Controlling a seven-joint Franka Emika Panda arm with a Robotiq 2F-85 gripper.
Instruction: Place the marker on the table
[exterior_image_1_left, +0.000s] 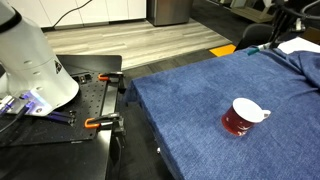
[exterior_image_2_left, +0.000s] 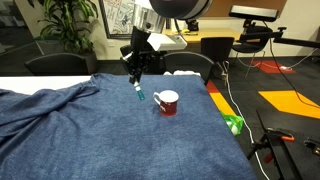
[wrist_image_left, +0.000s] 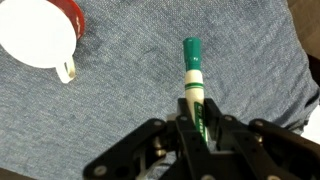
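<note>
Step in hand: carry/lower phase, as I judged it. Marker was gripped but not yet set down on the table.

Gripper: black Robotiq gripper (wrist_image_left: 197, 128) had its fingers closed onto the thin white marker with green cap (wrist_image_left: 193, 85); held it by the rear of the barrel, cap end pointing away from the wrist cam. Nothing else in the jaws.

Marker position: in an exterior view the marker (exterior_image_2_left: 139, 92) hung cap-down below the gripper (exterior_image_2_left: 134, 70), tilted a bit, tip well above the cloth. The cap hovered, not touching the fabric; the wrist view suggested a gap.

Table: large table w/ blue denim-like cloth (exterior_image_2_left: 120, 135); bare cloth directly under the marker (wrist_image_left: 150, 60).

Neighbour: dark red cup w/ white inside (exterior_image_2_left: 166, 102) stood upright just beside the marker, apart from it; same cup seen in the wrist view (wrist_image_left: 40, 32) and in an exterior view (exterior_image_1_left: 241, 117), handle sticking out.

Next move needs: lower a good way more, lay the marker closer to flat so it wouldn't drop cap-first and bounce, then open fingers and lift straight up.

Risk: round barrel could roll toward the cup handle on release; keep clear of cup.
</note>
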